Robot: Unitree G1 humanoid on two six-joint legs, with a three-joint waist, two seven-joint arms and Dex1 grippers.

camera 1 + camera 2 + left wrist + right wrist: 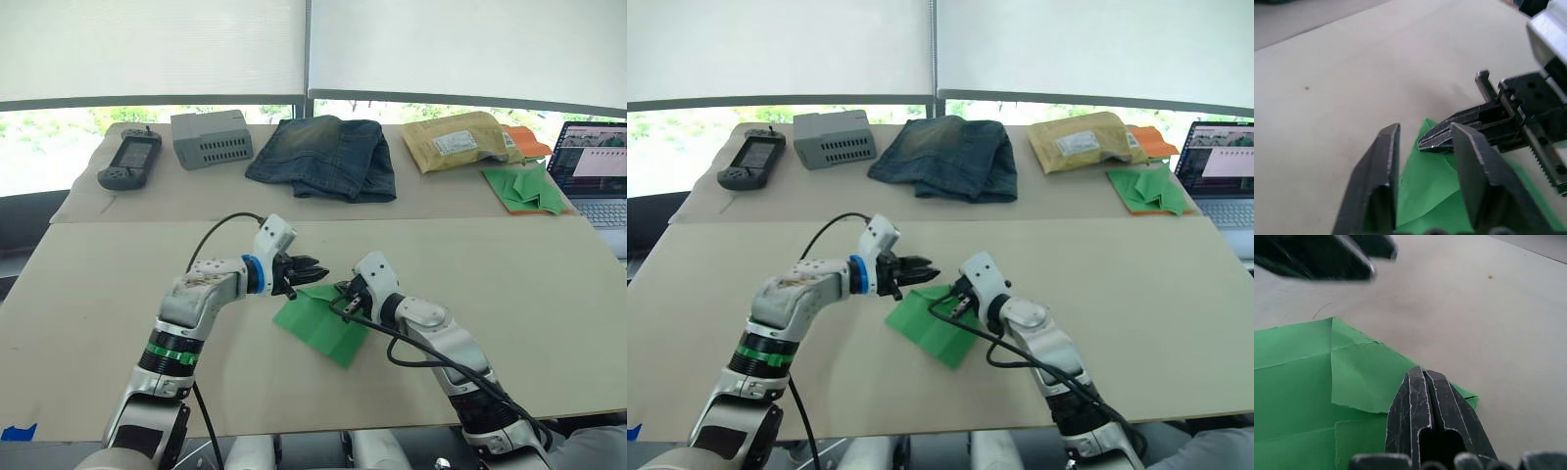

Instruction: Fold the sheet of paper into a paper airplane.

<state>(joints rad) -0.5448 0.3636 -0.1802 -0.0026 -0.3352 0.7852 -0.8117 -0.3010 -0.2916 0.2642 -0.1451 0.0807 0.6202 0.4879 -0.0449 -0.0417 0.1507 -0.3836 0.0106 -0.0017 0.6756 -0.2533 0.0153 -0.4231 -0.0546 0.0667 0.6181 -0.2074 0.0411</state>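
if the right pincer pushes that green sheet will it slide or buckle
The sheet of paper looks thin and lies flat on the smooth table, so it likely slides. Its creased flap may lift or buckle. The closed right pincer pressing down probably pins it.

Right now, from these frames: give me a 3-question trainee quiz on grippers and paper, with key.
1. True or false: the right gripper is shut.
2. The left gripper is: A) open above the sheet of paper B) clamped on it C) by the jeans.
3. Fill in: the pile of green folded papers lies next to the ____.

Key: 1 true; 2 A; 3 laptop.
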